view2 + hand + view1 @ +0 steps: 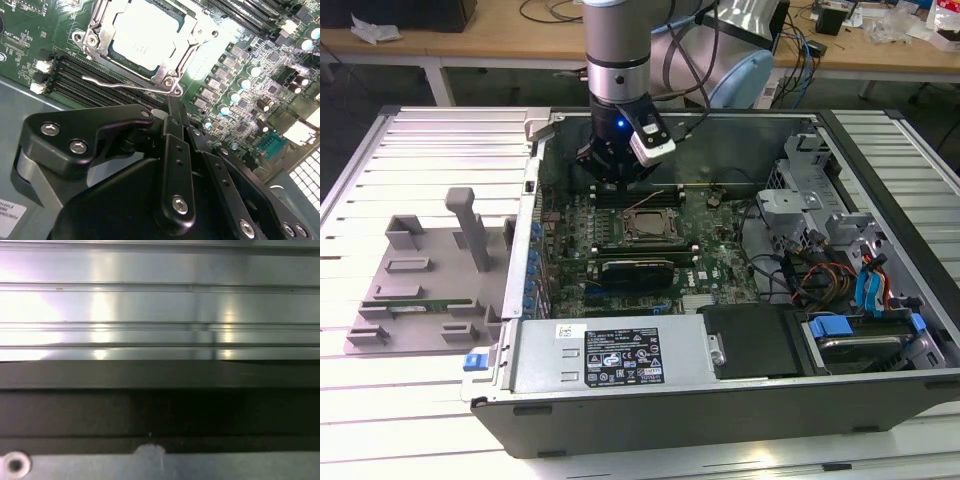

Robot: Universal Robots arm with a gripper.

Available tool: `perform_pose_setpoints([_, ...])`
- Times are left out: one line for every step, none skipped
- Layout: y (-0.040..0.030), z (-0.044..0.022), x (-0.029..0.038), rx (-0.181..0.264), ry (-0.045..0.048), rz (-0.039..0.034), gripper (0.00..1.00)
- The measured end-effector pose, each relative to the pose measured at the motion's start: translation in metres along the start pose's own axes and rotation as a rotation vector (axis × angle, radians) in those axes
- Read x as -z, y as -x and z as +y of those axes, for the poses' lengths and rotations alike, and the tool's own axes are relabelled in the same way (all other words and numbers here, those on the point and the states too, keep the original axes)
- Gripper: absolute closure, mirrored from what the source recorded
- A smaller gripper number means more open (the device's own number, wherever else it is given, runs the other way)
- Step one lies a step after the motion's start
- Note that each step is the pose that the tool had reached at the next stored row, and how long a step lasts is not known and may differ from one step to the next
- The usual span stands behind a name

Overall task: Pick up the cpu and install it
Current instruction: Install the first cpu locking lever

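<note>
The cpu [142, 35] lies seated in its motherboard socket [165, 75]; my jaws [618, 172] hang just beside it, toward the case's rear wall; they are shut.

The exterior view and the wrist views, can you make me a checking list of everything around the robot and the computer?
Surface: slatted metal table, open computer case lying on it.
Job's things: cpu sits in the socket on the motherboard; thin retention lever beside it.
Clutter: grey plastic holder on the exterior view's left, with a long green memory stick in it.
Grippers: gripper hangs inside the case near the back wall, behind the socket, holding nothing I can see.
Cables: coloured wires by the drive bays; black cables on the arm.
Surroundings: wooden desks behind.
</note>
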State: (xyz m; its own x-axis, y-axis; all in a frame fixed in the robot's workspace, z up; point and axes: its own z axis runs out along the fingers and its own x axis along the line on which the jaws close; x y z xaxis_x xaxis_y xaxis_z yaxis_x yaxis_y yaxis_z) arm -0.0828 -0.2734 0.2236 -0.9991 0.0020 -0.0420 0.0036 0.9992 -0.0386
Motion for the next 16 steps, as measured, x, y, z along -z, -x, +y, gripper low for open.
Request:
perform_pose_setpoints([0.0,0.0,-0.0007,0.0,0.0,0.0,0.89])
perform_pose_setpoints([0.0,0.0001,-0.0025,0.0,0.0001,0.0,0.89])
perform_pose_setpoints([0.0,0.0001,-0.0036,0.0,0.0001,0.0,0.89])
perform_pose_setpoints([-0.0001,0.0002,-0.0048,0.0,0.0001,0.0,0.89])
perform_pose_setpoints([-0.0001,0.0002,-0.0057,0.0,0.0001,0.0,0.89])
perform_pose_setpoints([-0.0001,0.0003,-0.007,0.0,0.0001,0.0,0.89])
perform_pose_setpoints([-0.0001,0.0003,-0.0088,0.0,0.0001,0.0,0.89])
perform_pose_setpoints([-0.0001,0.0004,-0.0102,0.0,0.0001,0.0,0.89])
perform_pose_setpoints([0.0,0.0004,-0.0114,0.0,0.0001,0.0,0.89])
perform_pose_setpoints([0.0,0.0005,-0.0126,0.0,0.0002,0.0,0.89])
perform_pose_setpoints([0.0001,0.0005,-0.0135,0.0,0.0001,0.0001,0.89])
perform_pose_setpoints([0.0005,0.0006,-0.0149,0.0,0.0001,0.0,0.89])
perform_pose_setpoints([0.0013,0.0007,-0.0168,0.0,0.0002,-0.0001,0.89])
perform_pose_setpoints([0.0021,0.0007,-0.0174,0.0,0.0,0.0,0.89])
perform_pose_setpoints([0.0032,0.0008,-0.0179,0.0,-0.0001,0.0,0.89])
perform_pose_setpoints([0.0053,0.0008,-0.0183,0.0,0.0,0.0001,0.89])
